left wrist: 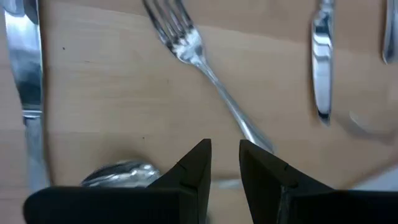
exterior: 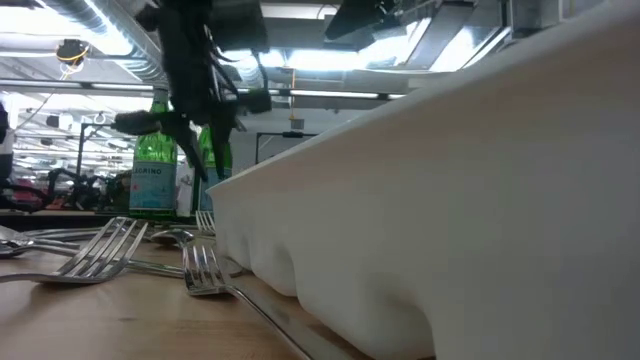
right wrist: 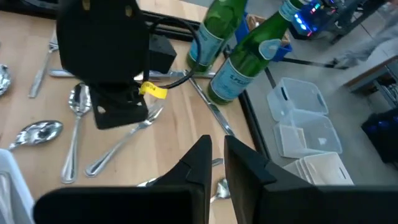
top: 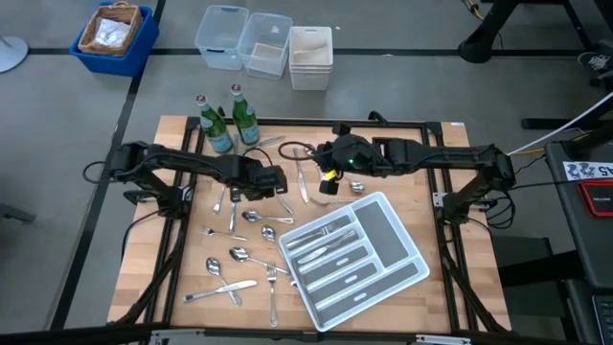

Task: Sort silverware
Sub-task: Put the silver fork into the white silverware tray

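We see the wooden counter from above, with the silverware scattered over its left half: forks, spoons and knives lying loose, a few more already resting in the slots of the white divided tray that sits tilted on the right half. Two green glass bottles stand upright near the counter's far edge.

The left gripper hangs low over the loose pieces just left of the counter's middle. In its wrist view its fingers stand a narrow gap apart, with nothing that we can see between them; a fork lies slanted on the wood just ahead of the tips, a spoon bowl sits beside one finger, and knives lie off to either side.

The right gripper hovers close by, beside the tray's far corner, well above the wood. Its fingers also show only a slim gap and hold nothing visible. Its wrist view looks past them at the left arm's dark wrist, the bottles and several spoons.

In the low view the tray's white wall fills the right side, with two forks lying on the wood beside it.
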You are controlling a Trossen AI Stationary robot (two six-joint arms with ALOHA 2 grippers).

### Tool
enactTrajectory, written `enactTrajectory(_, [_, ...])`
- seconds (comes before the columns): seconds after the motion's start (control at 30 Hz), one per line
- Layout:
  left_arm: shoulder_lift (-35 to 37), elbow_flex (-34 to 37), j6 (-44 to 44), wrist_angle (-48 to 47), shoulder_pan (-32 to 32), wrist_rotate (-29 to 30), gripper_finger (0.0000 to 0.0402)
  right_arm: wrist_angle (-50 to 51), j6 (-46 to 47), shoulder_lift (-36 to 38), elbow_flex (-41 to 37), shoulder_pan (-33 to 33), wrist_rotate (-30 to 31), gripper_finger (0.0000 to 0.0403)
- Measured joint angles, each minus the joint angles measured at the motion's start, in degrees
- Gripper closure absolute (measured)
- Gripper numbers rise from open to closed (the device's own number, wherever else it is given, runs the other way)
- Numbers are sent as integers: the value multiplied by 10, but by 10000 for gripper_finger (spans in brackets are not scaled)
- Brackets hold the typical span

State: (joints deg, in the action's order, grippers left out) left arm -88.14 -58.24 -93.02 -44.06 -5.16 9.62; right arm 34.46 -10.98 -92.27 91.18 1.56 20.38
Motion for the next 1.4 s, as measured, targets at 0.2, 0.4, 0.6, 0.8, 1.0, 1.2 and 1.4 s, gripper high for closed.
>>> enactTrajectory(0.2, [-46,0,-56,40,-24,-3,329,1,-14,0,0,8,-5,357])
enactTrajectory(0.4, [-80,0,-87,46,-44,-6,329,0,-28,0,0,7,-8,357])
enactTrajectory(0.6, [-83,0,-105,46,-54,-20,329,-1,-30,0,0,7,-10,357])
enactTrajectory(0.8, [-96,0,-116,74,-54,-20,329,0,-30,5,0,7,-10,357])
enactTrajectory(1.0, [-115,0,-116,87,-54,-22,329,2,-31,23,-1,7,-10,357])
enactTrajectory(1.2, [-118,0,-121,87,-56,-21,329,9,-31,42,-1,7,-9,357])
enactTrajectory(1.4, [-118,0,-121,81,-59,-20,329,23,-31,56,-1,7,-9,357])
